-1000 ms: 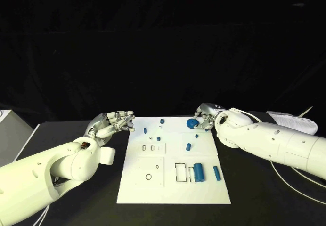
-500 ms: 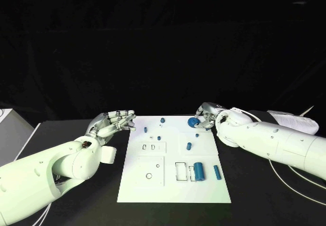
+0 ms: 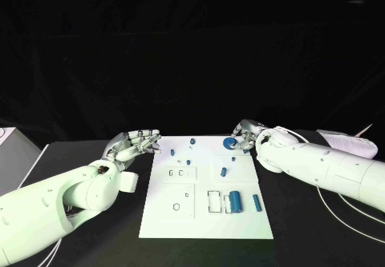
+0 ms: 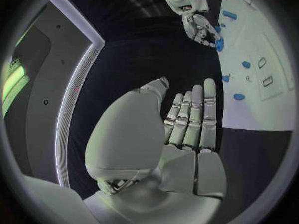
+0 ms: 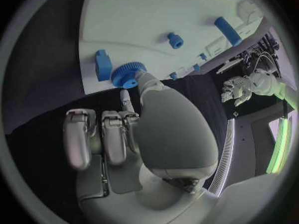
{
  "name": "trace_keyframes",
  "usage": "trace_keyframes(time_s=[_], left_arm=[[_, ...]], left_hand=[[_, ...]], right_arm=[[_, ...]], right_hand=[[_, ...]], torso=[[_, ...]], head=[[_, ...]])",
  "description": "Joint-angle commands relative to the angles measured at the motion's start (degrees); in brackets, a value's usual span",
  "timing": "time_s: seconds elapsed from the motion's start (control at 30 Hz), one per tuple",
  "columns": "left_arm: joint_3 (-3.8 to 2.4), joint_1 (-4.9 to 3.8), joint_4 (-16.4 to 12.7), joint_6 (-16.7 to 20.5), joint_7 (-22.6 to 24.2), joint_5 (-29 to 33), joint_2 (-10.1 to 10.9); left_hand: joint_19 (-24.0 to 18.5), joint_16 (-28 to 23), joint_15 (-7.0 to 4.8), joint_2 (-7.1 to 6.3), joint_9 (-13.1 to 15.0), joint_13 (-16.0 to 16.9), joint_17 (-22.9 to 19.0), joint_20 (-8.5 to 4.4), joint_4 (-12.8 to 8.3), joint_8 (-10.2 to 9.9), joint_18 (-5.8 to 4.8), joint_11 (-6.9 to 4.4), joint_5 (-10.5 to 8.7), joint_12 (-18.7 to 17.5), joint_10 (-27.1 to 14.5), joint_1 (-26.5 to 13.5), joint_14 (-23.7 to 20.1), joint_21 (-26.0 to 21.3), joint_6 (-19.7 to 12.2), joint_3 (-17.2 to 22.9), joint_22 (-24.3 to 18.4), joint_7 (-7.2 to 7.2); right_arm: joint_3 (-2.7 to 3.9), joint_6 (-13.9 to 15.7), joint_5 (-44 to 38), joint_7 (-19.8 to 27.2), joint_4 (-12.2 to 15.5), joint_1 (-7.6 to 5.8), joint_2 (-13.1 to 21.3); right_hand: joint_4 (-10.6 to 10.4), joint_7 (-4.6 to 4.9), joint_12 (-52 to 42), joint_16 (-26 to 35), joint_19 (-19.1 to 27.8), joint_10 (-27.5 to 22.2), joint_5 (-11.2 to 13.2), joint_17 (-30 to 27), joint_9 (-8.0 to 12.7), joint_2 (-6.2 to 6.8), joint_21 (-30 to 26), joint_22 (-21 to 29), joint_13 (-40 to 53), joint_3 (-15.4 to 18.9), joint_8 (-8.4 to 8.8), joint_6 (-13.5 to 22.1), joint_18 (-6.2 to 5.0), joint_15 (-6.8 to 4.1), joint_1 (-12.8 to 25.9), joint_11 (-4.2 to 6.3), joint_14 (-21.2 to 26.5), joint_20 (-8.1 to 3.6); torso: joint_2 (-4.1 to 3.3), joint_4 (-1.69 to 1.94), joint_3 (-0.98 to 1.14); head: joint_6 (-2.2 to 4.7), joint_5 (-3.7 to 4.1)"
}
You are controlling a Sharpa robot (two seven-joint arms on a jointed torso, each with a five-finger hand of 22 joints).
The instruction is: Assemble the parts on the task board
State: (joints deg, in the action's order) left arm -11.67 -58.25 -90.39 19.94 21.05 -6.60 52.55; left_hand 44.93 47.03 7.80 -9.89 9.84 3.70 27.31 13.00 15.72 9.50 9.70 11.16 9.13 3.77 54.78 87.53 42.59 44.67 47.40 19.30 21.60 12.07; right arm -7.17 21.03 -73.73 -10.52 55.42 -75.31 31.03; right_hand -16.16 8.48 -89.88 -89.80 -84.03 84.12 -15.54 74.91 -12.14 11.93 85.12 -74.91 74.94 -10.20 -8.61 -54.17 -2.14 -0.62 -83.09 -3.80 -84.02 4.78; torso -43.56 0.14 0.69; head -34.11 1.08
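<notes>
Right hand (image 3: 245, 137) slightly farther back, still pinching flat-lying blue gear (image 3: 230, 143).

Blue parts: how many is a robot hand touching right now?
1: the blue gear at the task board's far right corner, held by the right robot hand. The left robot hand, beside the board, holds nothing.

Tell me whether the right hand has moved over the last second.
Barely, if at all. The right hand stays at the task board's far right corner, fingers on the round blue gear; any upward shift looks like camera motion.
</notes>
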Motion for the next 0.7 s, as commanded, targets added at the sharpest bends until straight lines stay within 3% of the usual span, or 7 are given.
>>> trace_keyframes(time_s=[0.03, 0.7], left_arm=[[-0.03, 0.01, -0.1, -1.0, 0.2, -0.2, -0.1], [-0.03, 0.04, 0.1, -1.1, 0.1, -0.2, -0.2]], left_hand=[[-0.3, 0.3, 0.06, -0.05, -0.1, 0.1, 0.0, 0.09, 0.1, -0.2, 0.68, -0.14, -0.13, 0.1, -0.4, 0.5, -0.4, 0.3, -0.4, -0.2, 0.0, 1.85], [-0.3, 0.3, 0.06, -0.05, -0.1, 0.1, 0.0, 0.09, 0.1, -0.2, 0.68, -0.14, -0.13, 0.1, -0.4, 0.5, -0.4, 0.3, -0.4, -0.2, 0.0, 1.85]], right_arm=[[0.04, 0.8, 1.2, 0.9, 0.0, 0.01, -0.1], [0.13, -1.4, 1.3, 0.7, -1.5, 0.63, -1.2]], right_hand=[[-0.4, 0.42, -0.1, -0.2, -4.9, 5.9, -0.2, 15.1, 0.0, 0.03, 0.4, -12.6, 15.1, 0.1, 0.41, 0.1, 1.14, 0.45, 0.9, -0.45, -6.0, 0.4], [0.1, 0.54, -0.1, -0.2, -5.0, 5.9, 0.2, 15.1, 0.1, 0.06, 1.0, -13.0, 15.1, 0.2, 0.41, 0.1, 1.26, 0.6, 1.3, -0.58, -6.0, 0.6]], torso=[[0.04, 0.0, 0.02], [0.02, -0.02, 0.08]], head=[[-0.08, -0.09], [-0.36, -0.15]])
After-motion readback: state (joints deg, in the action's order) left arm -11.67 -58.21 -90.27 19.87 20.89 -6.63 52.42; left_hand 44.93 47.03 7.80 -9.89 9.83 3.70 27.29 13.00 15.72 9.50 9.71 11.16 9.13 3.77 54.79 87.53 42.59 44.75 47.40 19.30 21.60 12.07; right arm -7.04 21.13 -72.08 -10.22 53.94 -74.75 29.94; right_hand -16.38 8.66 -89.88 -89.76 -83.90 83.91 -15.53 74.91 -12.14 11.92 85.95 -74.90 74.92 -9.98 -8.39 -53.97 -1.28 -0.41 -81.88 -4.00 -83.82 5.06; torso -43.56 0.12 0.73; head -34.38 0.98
